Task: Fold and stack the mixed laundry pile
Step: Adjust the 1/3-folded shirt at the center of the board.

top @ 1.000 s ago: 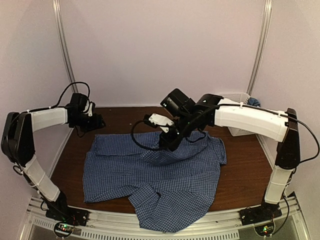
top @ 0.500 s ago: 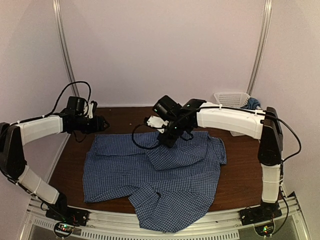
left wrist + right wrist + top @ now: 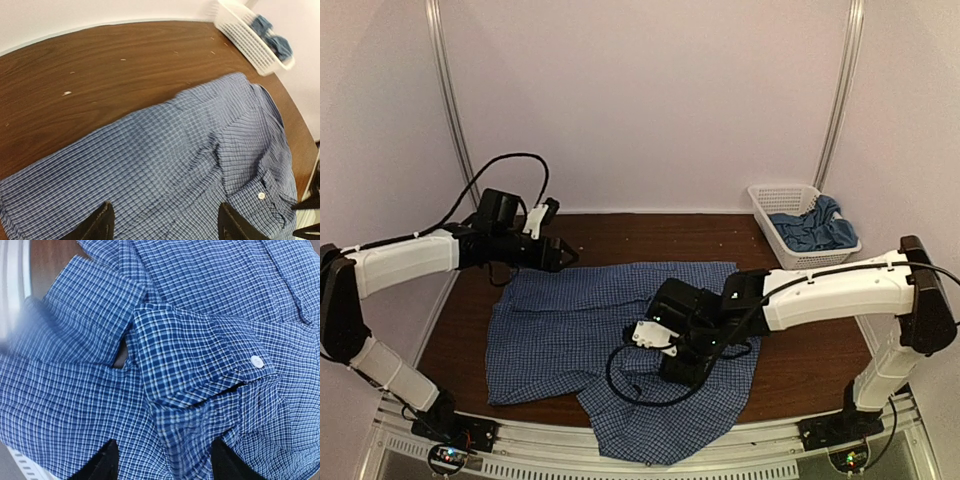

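Observation:
The blue-and-white checked shirt (image 3: 570, 330) lies spread over the brown table, its near part rumpled. My left gripper (image 3: 563, 257) hovers open over the shirt's far left edge, with only flat checked cloth (image 3: 165, 150) under its fingers (image 3: 97, 227). Low over the shirt's near middle, my right gripper (image 3: 672, 370) stands open. A cuff with a white button (image 3: 256, 361) lies just ahead of the right fingers (image 3: 230, 465), and nothing is pinched between them. The teal t-shirt (image 3: 810, 228) lies bunched in the basket.
A white lattice basket (image 3: 782, 190) stands at the back right corner, also seen in the left wrist view (image 3: 250, 42). Bare brown table (image 3: 620, 230) runs along the back wall and to the right of the shirt (image 3: 810, 350). A metal rail (image 3: 620, 455) borders the near edge.
My right gripper has come from the shirt's far middle to its near middle and opened, letting go of the cloth. My left arm has reached rightward over the shirt's far left edge.

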Tool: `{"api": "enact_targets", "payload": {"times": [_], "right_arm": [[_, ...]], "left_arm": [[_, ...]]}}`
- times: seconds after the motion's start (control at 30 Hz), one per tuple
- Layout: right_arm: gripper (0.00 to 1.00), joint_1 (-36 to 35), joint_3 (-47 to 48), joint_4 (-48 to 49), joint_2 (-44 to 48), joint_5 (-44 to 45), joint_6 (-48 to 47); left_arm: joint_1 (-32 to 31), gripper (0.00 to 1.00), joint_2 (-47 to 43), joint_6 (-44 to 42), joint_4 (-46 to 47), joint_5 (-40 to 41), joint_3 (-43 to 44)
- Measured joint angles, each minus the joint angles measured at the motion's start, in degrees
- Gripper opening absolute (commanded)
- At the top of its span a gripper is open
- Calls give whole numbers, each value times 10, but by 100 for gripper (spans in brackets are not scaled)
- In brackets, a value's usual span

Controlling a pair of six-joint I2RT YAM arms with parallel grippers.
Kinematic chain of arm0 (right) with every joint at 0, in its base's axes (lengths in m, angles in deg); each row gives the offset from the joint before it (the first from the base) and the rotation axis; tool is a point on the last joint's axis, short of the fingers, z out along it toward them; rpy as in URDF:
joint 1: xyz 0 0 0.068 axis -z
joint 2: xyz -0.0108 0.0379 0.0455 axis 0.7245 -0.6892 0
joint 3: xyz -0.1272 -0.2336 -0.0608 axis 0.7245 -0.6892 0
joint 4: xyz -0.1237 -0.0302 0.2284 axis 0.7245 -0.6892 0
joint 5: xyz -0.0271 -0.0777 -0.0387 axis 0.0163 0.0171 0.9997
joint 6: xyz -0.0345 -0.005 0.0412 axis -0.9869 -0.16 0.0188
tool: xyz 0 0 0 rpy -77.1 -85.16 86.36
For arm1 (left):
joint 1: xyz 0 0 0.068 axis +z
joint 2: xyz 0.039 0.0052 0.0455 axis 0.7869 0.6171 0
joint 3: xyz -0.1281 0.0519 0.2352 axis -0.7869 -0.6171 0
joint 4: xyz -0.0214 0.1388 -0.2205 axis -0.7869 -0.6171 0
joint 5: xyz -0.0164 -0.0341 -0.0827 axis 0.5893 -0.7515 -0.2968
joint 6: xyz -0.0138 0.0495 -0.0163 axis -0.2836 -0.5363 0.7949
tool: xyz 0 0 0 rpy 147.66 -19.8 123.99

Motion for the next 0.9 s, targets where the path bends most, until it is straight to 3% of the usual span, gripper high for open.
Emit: {"api": "enact_targets", "payload": {"times": [0.23,0.43,0.63,0.9], "right_arm": [[84,30,-93,49,138,-43,79],[84,140,-121,108,269,-59,127],[84,227,-148,127,297,-75,162],[84,271,-163,131,332,-104,182]], "left_arm": [[-127,70,68,-101,-46,-48,73],[-207,67,162,-168,-93,-56,125],[-276,73,251,-214,-106,-69,158],[-290,78,320,-243,-96,-122,185]]}}
